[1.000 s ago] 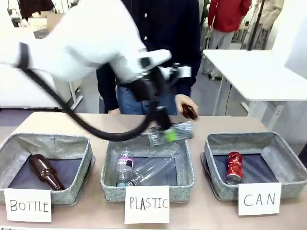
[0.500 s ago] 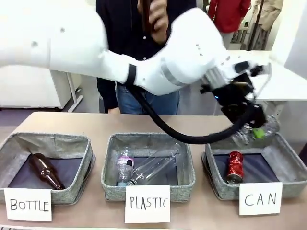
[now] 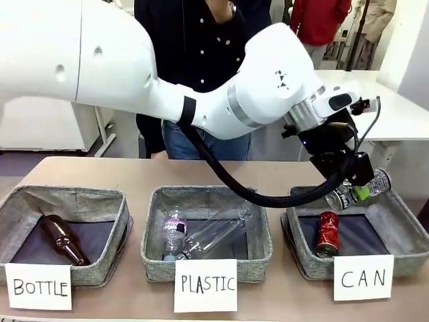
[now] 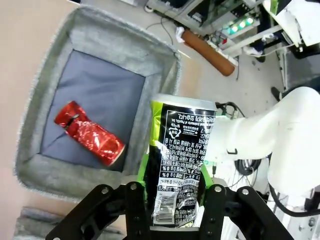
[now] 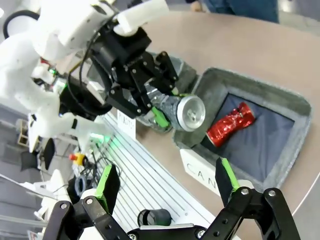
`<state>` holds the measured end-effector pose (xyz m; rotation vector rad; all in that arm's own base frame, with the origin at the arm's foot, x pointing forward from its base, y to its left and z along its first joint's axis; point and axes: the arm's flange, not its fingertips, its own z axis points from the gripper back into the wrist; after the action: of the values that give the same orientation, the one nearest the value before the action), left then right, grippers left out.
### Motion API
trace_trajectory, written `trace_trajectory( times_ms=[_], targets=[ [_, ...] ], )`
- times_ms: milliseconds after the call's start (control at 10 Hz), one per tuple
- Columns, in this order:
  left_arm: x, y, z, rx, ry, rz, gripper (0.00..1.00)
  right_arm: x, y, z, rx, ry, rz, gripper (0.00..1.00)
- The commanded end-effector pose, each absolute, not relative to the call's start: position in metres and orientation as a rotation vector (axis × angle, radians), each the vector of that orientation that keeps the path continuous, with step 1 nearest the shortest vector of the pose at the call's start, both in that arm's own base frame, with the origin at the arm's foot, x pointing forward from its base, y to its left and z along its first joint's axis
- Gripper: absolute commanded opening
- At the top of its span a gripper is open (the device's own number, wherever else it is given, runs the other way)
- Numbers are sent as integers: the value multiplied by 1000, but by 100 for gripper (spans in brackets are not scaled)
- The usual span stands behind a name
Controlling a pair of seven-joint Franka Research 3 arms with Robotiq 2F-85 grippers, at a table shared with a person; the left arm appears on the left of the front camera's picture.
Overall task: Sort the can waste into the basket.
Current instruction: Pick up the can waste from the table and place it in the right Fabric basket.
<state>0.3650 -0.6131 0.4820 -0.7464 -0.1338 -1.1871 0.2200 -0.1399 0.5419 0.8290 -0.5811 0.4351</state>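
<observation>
My left gripper (image 3: pixel 356 187) has reached across to the right and is shut on the dark silvery can (image 3: pixel 362 185), holding it tilted just above the back rim of the CAN basket (image 3: pixel 404 222). The left wrist view shows the can (image 4: pixel 183 145) clamped between the green pads, over the basket's near wall (image 4: pixel 165 90). The crumpled red can (image 3: pixel 327 233) lies inside the basket on its dark lining (image 4: pixel 95 95). In the right wrist view, my right gripper (image 5: pixel 167 181) is open and empty, high above the basket (image 5: pixel 260 82), the red can (image 5: pixel 231 122) and the held can (image 5: pixel 182 112).
The PLASTIC bin (image 3: pixel 258 228) in the middle holds clear bottles (image 3: pixel 201 236). The BOTTLE bin (image 3: pixel 27 201) at the left holds a brown glass bottle (image 3: pixel 64 239). A person (image 3: pixel 194 47) stands behind the table. White cards (image 3: pixel 362 278) front each bin.
My left arm has swung from over the PLASTIC bin to the right with the can, and now holds it above the CAN basket. The person's hand with a brown bottle rose.
</observation>
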Motion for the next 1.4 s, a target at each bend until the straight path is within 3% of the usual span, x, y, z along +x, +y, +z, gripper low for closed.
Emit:
trace_trajectory(
  times_ms=[0, 100, 300, 900, 1100, 1300],
  targets=[
    [353, -616, 473, -761, -139, -1228, 41, 223, -142, 546, 834, -581, 414, 100],
    [352, -617, 473, -744, -171, -1236, 41, 223, -142, 546, 834, -581, 414, 100],
    [350, -617, 473, -706, -225, -1249, 97, 223, -142, 546, 834, -581, 414, 100],
    [349, -593, 477, -675, -197, -1199, 100, 223, -142, 546, 834, -581, 414, 100],
    [330, -534, 482, -742, -62, -1080, 100, 228, -131, 544, 843, -622, 441, 100],
    [303, -447, 488, -810, 9, -876, 100, 271, -91, 541, 901, -574, 523, 100]
  ],
)
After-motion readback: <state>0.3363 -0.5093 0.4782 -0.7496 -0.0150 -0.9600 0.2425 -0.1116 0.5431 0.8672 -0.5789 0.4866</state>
